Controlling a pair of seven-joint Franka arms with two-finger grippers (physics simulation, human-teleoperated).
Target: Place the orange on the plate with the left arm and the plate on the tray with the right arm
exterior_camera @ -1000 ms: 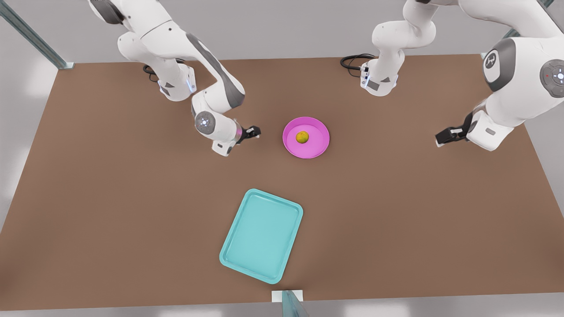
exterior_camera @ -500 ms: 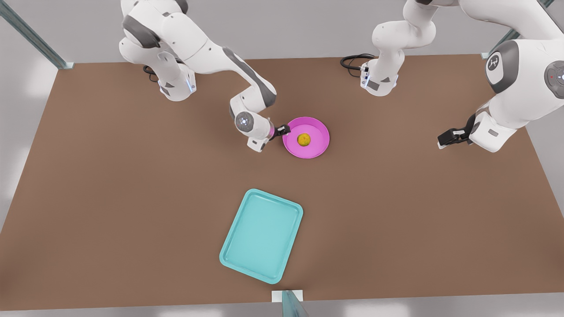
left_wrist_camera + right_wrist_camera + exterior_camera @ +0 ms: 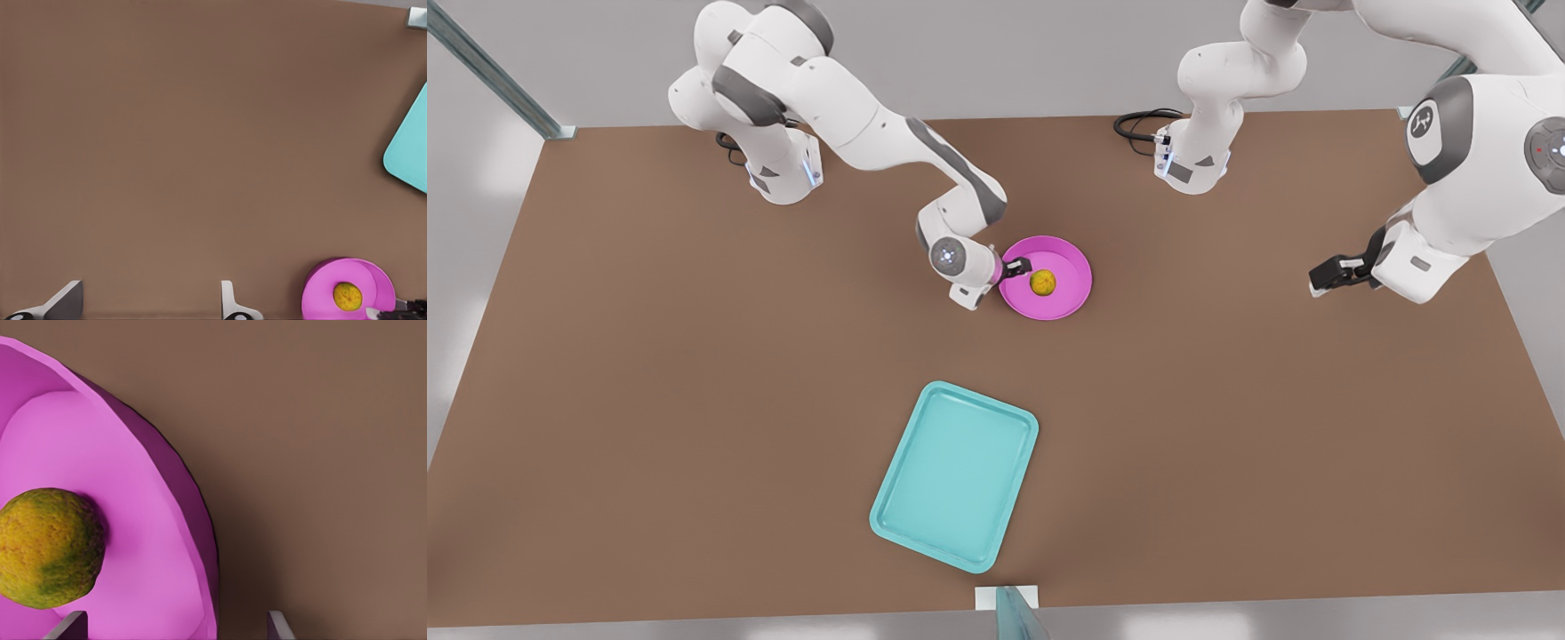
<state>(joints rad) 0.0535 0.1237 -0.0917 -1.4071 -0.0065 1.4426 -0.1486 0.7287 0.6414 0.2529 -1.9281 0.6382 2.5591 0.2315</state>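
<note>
Orange sits on the plate, well apart from the tray. In 1 second my right gripper has travelled to the plate's rim, fingers spread astride it, not yet closed. My left gripper waits far from the plate, fingers wide. Plate transfer pending.
</note>
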